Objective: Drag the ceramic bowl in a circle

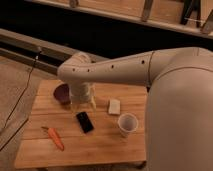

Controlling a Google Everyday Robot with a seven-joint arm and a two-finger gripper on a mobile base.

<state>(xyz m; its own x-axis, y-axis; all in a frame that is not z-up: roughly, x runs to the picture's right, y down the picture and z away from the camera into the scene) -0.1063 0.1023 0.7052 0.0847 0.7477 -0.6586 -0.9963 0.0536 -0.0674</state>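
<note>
Maroon round ceramic bowl point(62, 93) sits near the back-left corner of the light wooden worktop point(107, 142). Your gripper point(84, 103) hangs just beside its right edge, jaws spread, pinching nothing. No contact that you can see, so the whole circle drag looks left to do.

No writing, label or number can be read anywhere, as far as I can make out: not on the black phone point(84, 121), the paper cup point(127, 124), the desk point(105, 142), or the gripper point(83, 100) just beside the ceramic bowl point(62, 93).
</note>
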